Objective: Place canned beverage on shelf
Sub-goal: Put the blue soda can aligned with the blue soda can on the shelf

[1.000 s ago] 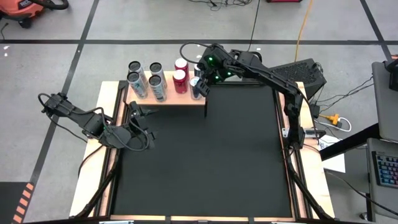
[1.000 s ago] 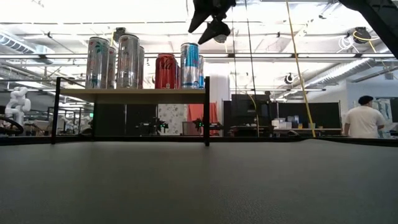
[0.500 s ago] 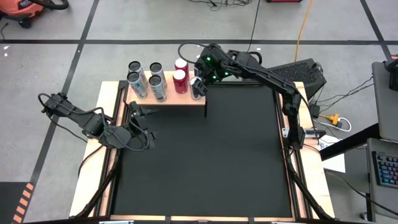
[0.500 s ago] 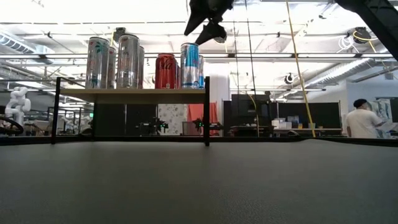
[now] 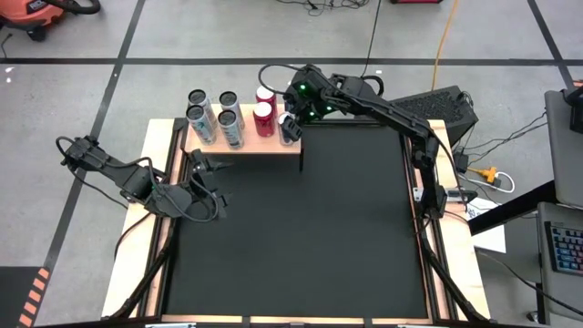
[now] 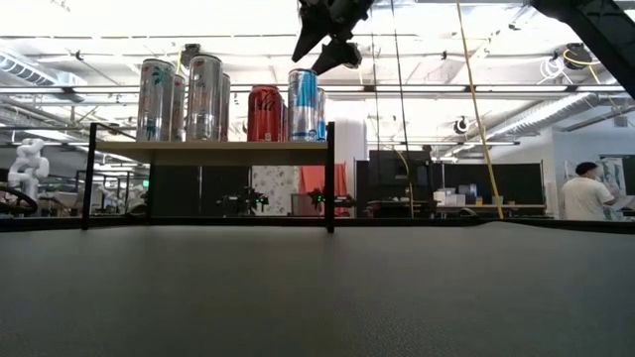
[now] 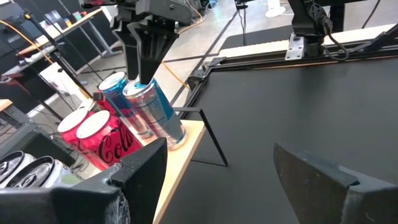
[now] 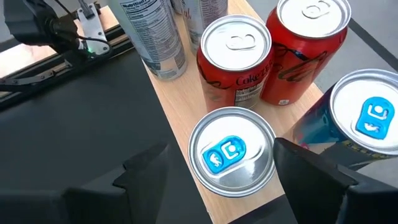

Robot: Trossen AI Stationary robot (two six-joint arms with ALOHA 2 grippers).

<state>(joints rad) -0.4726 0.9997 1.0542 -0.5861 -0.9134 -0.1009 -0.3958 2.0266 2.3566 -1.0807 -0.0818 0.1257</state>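
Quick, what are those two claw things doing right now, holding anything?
Left gripper: open, empty, raised in front of the shelf's left end.
Right gripper: open, empty, above the front blue can.

A robotics lab: taped concrete floor (image 5: 82, 100), ceiling ducts (image 6: 516, 59), another robot (image 6: 28, 164).

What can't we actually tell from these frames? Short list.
- Low view: right gripper is cut off by the top edge; its arm is barely seen.
- High view: the blue cans on the shelf are partly covered by the right gripper.
- Right wrist view: the second blue can is cut off by the picture edge.
- Low view: left gripper is not seen; only the high view and its own wrist view show it.
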